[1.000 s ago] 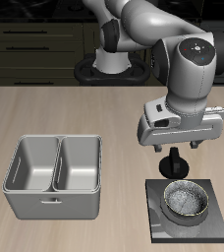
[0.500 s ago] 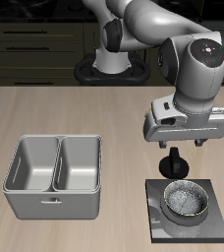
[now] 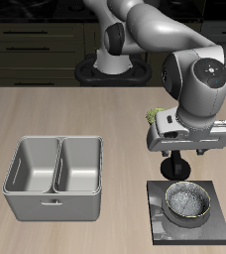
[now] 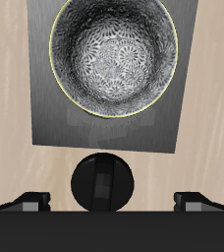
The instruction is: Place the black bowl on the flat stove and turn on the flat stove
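Observation:
The black bowl (image 3: 188,203) sits upright on the flat stove (image 3: 161,230), over its burner rings; its speckled silvery inside shows in the wrist view (image 4: 112,57). The stove's dark slab (image 4: 45,118) has a black knob (image 3: 175,168) at its back edge, also seen in the wrist view (image 4: 94,177). My gripper (image 3: 182,156) hangs just above the knob, open and empty. In the wrist view the gripper (image 4: 111,201) has its fingertips (image 4: 30,200) spread wide on either side of the knob, not touching it.
A grey double-compartment metal basin (image 3: 56,177) stands on the table beside the stove, near the front edge. A bit of a yellow-green thing (image 3: 156,114) shows behind the gripper's body. Dark cabinets run along the back.
The arm has swung a little sideways and lowered the gripper toward the knob. The bowl and stove have not moved.

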